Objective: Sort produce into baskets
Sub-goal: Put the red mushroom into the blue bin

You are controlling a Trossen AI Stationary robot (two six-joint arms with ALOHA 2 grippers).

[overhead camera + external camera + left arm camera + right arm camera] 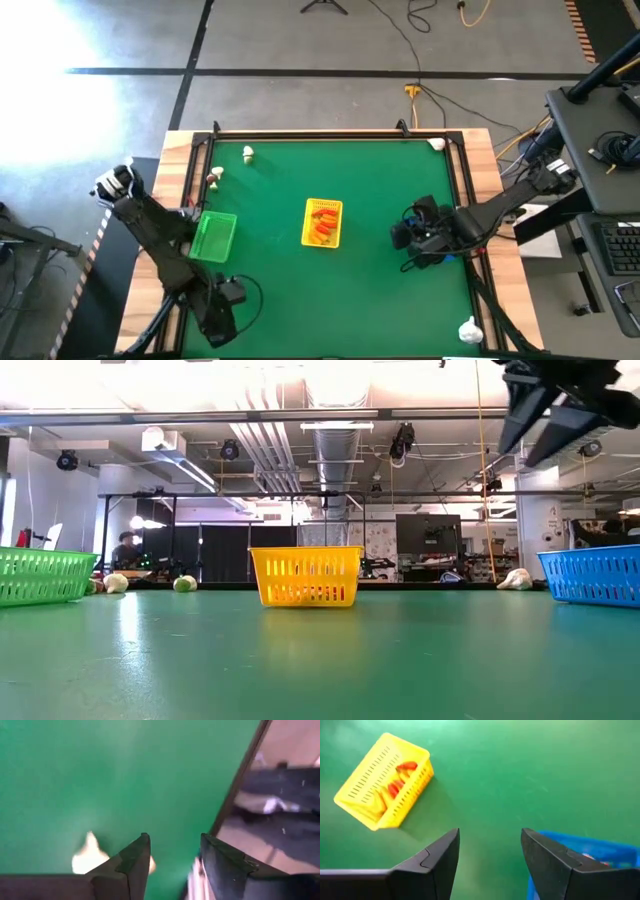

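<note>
Yellow basket holds orange pieces; green basket looks empty. White pieces remain loose on worktop. Right claw over blue basket, parted, empty; left claw parted, empty.

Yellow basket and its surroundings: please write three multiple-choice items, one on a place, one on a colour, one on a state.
1. Where does the yellow basket stand on the table?
A. near the middle
B. at the far right corner
C. off the mat

2. What colour is the basket under the right gripper?
A. green
B. blue
C. red

3. How do the right gripper's jaws stand?
A. open and empty
B. shut on an orange piece
C. shut on the yellow basket

Key: 1 A, as the high view shows it midway between the green basket and the right arm. 2 B, as the right wrist view shows the blue basket beside its fingers. 3 A, as bare green mat shows between the fingers.
</note>
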